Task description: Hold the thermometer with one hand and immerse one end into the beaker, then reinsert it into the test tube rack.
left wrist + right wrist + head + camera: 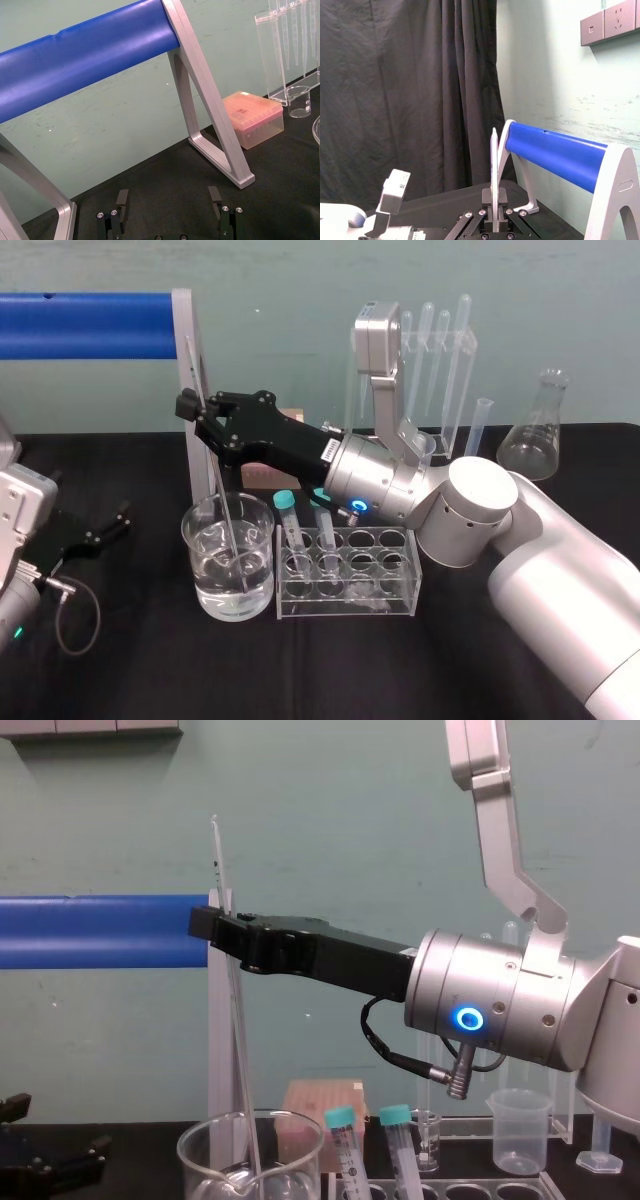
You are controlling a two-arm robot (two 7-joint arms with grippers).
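The long black right gripper (215, 925) on its silver wrist clamps the thin clear glass thermometer (221, 490), which is slightly tilted with its lower end down in the wide clear glass beaker (200, 575) of water. The dip looks under way. Next it needs a straight lift clear of the rim, then a free hole in the pale translucent test tube rack (345, 607) just beside. The left gripper (167, 197) rests spread wide, parked on the left.

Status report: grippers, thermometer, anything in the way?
Right gripper shut on thin glass thermometer, lower end inside large clear glass beaker. Left gripper open, parked left. Teal-capped tubes in pale translucent rack alongside.
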